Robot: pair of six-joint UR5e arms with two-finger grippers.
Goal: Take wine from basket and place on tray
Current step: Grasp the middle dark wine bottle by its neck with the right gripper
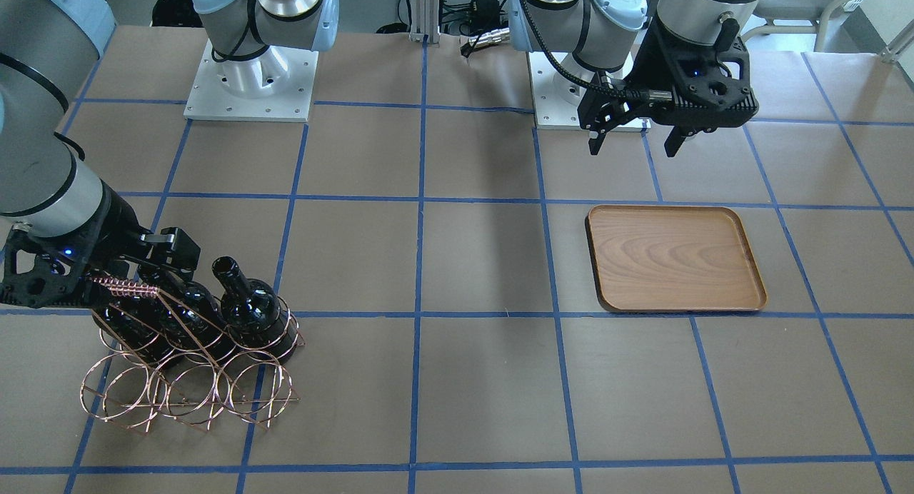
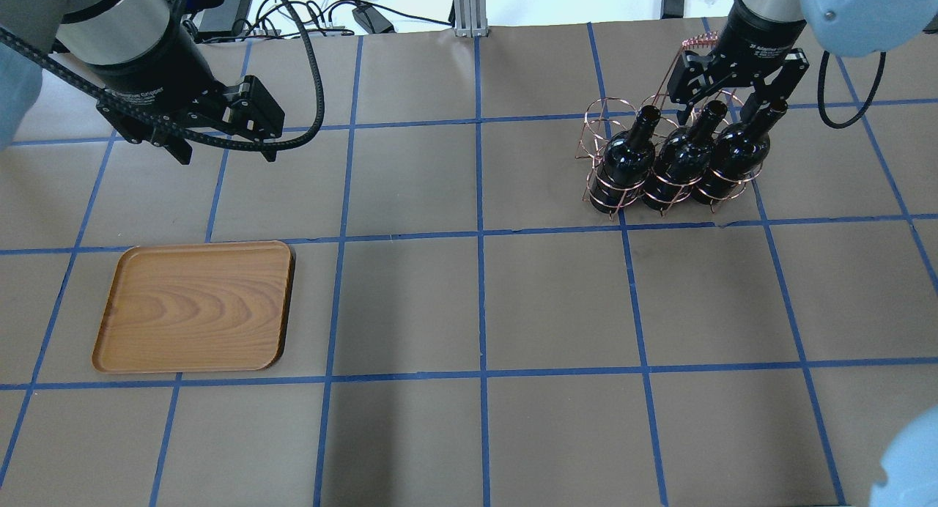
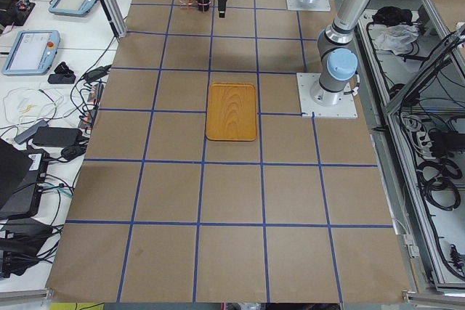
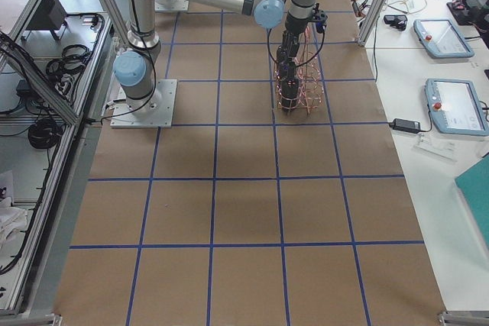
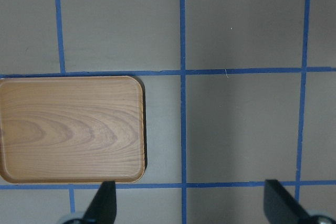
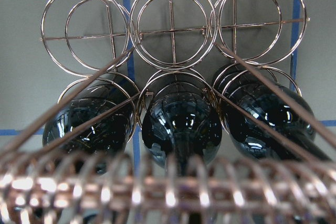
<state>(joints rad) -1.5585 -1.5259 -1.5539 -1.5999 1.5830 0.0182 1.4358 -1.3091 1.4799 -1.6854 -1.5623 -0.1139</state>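
Note:
The copper wire basket [image 2: 602,117] stands at the table's right and holds three black wine bottles in the row nearer the robot: left [image 2: 629,159], middle [image 2: 685,163], right [image 2: 733,155]. My right gripper [image 2: 722,111] is open and low over the basket, its fingers on either side of the middle bottle's neck, beside the coiled handle [image 2: 696,44]. The right wrist view shows the middle bottle [image 6: 181,124] centred behind the handle [image 6: 157,192]. The wooden tray [image 2: 194,305] lies empty at the left. My left gripper [image 2: 227,154] is open and empty, above the table behind the tray [image 5: 71,129].
The basket's far row of rings [image 6: 169,30] is empty. Brown paper with a blue tape grid covers the table [image 2: 476,302]. The arm bases [image 1: 250,80] stand at the robot's edge. Cables and teach pendants [image 3: 33,49] lie off the table.

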